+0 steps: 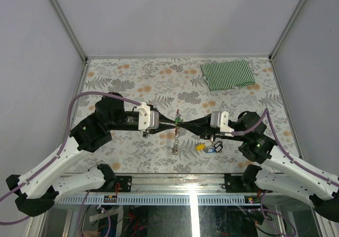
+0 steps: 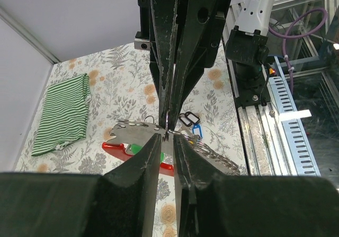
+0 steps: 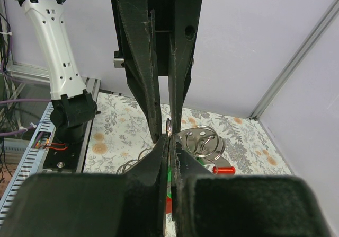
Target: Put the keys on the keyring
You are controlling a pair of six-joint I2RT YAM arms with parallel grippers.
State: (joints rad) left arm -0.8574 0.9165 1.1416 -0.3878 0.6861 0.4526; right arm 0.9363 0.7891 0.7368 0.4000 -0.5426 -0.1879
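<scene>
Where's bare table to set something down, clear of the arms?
Bare: the far strip from the left wall to the striped cloth; the near patch between left arm and front edge. Crowded: centre, where left pincer and right pincer meet on the keyring, with loose keys just right.

The keyring (image 1: pixel 176 133) at centre — the keys (image 1: pixel 201 147) just right of it, the cloth (image 1: pixel 228 75) farther behind them.

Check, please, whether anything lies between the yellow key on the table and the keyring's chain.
Nothing visible stands between them: the yellow key lies apart from the chain, to its right.
</scene>
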